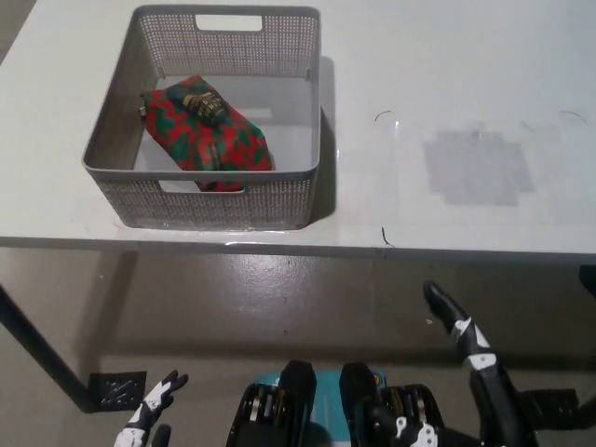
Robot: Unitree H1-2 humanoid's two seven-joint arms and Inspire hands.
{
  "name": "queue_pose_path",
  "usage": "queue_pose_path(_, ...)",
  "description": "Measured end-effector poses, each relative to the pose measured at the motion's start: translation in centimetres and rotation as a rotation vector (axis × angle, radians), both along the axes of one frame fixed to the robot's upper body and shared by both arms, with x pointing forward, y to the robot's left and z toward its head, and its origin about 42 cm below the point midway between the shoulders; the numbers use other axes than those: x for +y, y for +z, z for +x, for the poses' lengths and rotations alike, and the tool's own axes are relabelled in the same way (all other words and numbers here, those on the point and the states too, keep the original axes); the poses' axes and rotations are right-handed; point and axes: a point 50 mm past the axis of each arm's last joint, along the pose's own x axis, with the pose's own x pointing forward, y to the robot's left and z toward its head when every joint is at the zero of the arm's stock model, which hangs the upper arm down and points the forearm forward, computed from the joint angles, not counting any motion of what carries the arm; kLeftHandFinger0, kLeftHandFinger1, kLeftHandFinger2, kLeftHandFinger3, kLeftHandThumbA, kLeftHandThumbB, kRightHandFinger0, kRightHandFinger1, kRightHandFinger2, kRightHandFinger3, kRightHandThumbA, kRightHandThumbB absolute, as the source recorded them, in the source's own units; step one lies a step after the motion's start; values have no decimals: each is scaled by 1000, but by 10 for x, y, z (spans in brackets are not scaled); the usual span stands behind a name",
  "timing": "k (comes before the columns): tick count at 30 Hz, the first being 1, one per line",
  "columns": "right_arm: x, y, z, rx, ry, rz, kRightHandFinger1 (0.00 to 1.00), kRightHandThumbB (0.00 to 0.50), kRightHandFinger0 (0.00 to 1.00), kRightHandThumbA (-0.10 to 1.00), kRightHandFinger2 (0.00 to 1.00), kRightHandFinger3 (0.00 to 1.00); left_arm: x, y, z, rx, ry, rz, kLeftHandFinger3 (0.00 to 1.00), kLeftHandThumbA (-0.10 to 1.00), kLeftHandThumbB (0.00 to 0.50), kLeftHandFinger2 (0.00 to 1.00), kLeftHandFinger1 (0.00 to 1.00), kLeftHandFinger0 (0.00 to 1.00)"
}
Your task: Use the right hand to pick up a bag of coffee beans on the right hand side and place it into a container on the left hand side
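Both hands hang below the table edge: the right hand (463, 328) at five o'clock, fingers apart and holding nothing, the left hand (149, 417) at seven o'clock, state unclear. The coffee bag (209, 132) lies inside the grey container (214, 199) at eleven o'clock, so neither hand should disturb it. The white table (447, 84) carries a taped patch (477, 166) at two o'clock; grey floor (279, 307) lies beneath.
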Motion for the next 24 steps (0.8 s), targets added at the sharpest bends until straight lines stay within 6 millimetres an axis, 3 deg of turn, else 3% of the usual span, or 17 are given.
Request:
queue_pose_path(2, -1, -6, -2, 16, -2, 0, 1000, 428, 1000, 1000, 1000, 1000, 1, 0, 1, -3, 1, 1, 1000, 1000, 425, 1000, 1000, 1000)
queue_pose_path(4, -3, -12, -3, 29, -8, 0, 1000, 427, 1000, 1000, 1000, 1000, 1, 1, 1, -5, 2, 2, 1000, 1000, 416, 1000, 1000, 1000)
queue_pose_path(6, -5, -20, -2, 52, -17, 3, 1000, 425, 1000, 1000, 1000, 1000, 1, 2, 3, -10, 3, 2, 1000, 1000, 413, 1000, 1000, 1000)
queue_pose_path(7, -7, -24, -2, 63, -23, 3, 1000, 397, 1000, 1000, 1000, 1000, 2, 2, 4, -13, 3, 3, 1000, 1000, 416, 1000, 1000, 1000)
queue_pose_path(10, -12, -39, -2, 94, -44, -4, 1000, 402, 1000, 1000, 1000, 1000, 3, 3, 6, -20, 7, 4, 1000, 1000, 422, 1000, 1000, 1000)
queue_pose_path(17, -23, -67, -5, 149, -84, -27, 1000, 361, 1000, 1000, 1000, 1000, 6, 8, 17, -47, 16, 11, 1000, 1000, 426, 1000, 1000, 1000)
queue_pose_path(22, -29, -79, -6, 170, -110, -31, 1000, 357, 1000, 1000, 1000, 1000, 9, 8, 25, -54, 21, 15, 1000, 1000, 433, 1000, 1000, 1000)
queue_pose_path(24, -33, -79, -6, 165, -127, -31, 1000, 366, 1000, 1000, 1000, 1000, 8, 9, 31, -60, 20, 17, 1000, 1000, 410, 1000, 1000, 1000)
